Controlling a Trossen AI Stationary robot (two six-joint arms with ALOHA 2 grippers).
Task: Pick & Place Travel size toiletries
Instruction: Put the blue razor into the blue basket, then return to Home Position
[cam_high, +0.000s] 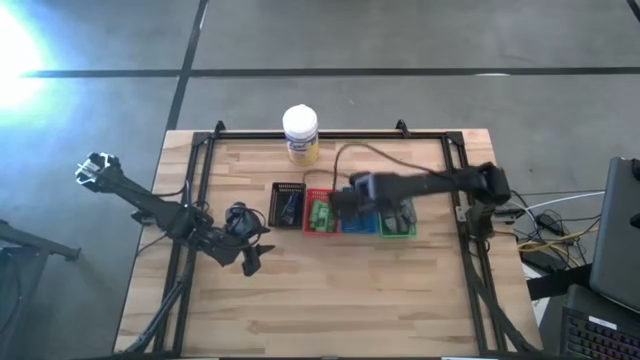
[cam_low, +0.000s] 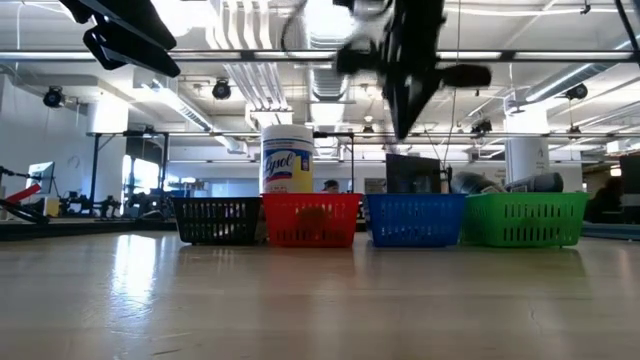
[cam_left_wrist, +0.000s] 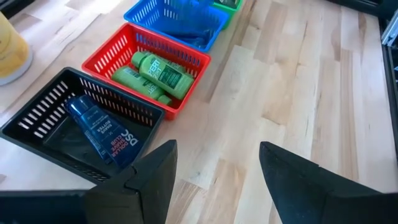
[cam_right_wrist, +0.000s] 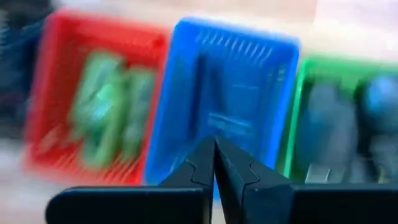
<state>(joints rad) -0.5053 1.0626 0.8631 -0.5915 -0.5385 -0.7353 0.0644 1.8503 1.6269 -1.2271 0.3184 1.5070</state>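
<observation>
Right claw (cam_right_wrist: 214, 163), shut and empty above the blue tray (cam_right_wrist: 230, 99), has finished placing; bottles (cam_left_wrist: 152, 73) lie in the red tray (cam_left_wrist: 99, 59); next the arm draws back.

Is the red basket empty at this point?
No, the left wrist view shows two green bottles lying side by side inside the red basket.

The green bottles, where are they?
The two green bottles lie in the red basket, between the black basket and the blue basket.
</observation>
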